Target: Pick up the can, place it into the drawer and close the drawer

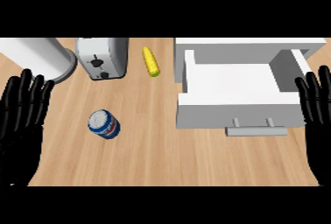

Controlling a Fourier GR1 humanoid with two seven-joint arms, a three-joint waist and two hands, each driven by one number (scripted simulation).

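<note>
Two black hands frame the wooden bench (194, 162), and both are cut off by the view's edges. At nine o'clock the left hand (22, 118) stands with its fingers straight and spread, holding nothing; its lower part runs out of sight at the bottom edge. At ten o'clock a white cylinder (42, 57) is sliced by the top edge, so what it is cannot be made out. Just beside it, at about eleven o'clock, a silver toaster (101, 58) is also clipped at the top, with a dark knob and lever on its near face.

Standing on the bench between eight and nine o'clock from the centre, well apart from the left hand, is the can (104, 124). It stands upright, silver top end facing up, with a blue body and bands of red and white. Its markings are too small to read, so no brand can be told.

A yellow corn cob (150, 61) lies at twelve o'clock, between the toaster and the white drawer (233, 83). The drawer stands pulled open at two o'clock, its grey handle (256, 129) facing the near edge and its inside bare white.

At three o'clock the right hand (315, 109) shows with straight fingers, grasping nothing, partly cropped by the right edge.
</note>
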